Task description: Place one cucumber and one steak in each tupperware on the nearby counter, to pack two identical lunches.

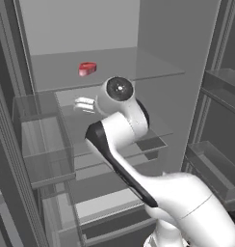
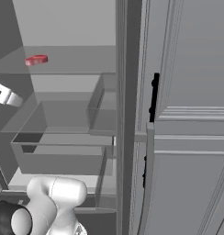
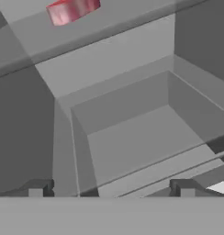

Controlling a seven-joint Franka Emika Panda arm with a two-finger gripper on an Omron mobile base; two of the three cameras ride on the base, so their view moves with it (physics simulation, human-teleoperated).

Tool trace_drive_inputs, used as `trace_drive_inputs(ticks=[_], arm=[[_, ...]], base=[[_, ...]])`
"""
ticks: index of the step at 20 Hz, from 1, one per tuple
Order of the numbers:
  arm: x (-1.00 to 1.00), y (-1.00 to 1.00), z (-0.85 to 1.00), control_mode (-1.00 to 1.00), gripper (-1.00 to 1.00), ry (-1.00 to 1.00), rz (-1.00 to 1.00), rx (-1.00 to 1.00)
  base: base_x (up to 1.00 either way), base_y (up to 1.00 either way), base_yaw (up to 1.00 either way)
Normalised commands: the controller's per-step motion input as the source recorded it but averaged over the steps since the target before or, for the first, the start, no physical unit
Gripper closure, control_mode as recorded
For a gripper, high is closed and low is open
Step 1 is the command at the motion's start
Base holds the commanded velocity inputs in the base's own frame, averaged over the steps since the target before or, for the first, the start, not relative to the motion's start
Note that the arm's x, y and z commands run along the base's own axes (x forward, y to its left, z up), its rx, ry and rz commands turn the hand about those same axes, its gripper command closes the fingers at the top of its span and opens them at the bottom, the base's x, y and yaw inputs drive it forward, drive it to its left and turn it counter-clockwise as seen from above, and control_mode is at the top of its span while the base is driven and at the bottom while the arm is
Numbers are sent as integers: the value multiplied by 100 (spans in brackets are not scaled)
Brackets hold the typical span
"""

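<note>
**Inside the open fridge: contents**

Glass shelf [image 1: 153, 67], upper level; clear drawer [image 3: 132, 133] beneath. White arm [image 1: 129, 144] reaching in. Gripper [image 3: 111, 188], jaws apart, holding nothing. Steak [image 1: 87, 68], red, on the shelf, well above the gripper.

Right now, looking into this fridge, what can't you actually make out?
- The steak: too small and blurred in both base views to tell which slab it is; in the hand view the top edge crops it.
- The end effector: hand view shows its tips apart; the left edge crops it in the right base view.
</note>
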Motion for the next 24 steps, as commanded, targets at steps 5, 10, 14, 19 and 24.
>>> trace_drive_inputs(ticks=[5,10,14,19,24], arm=[[7,-23,100,-100,-100,-22,0,4],[7,-5,100,-100,-100,-1,0,4],[-10,0,74,-100,-100,12,14,-7],[9,0,-6,-100,-100,-8,2,-7],[83,-3,-17,-100,-100,0,7,-13]], base=[[0,0,0],[0,0,0],[0,0,0],[0,0,0],[0,0,0]])
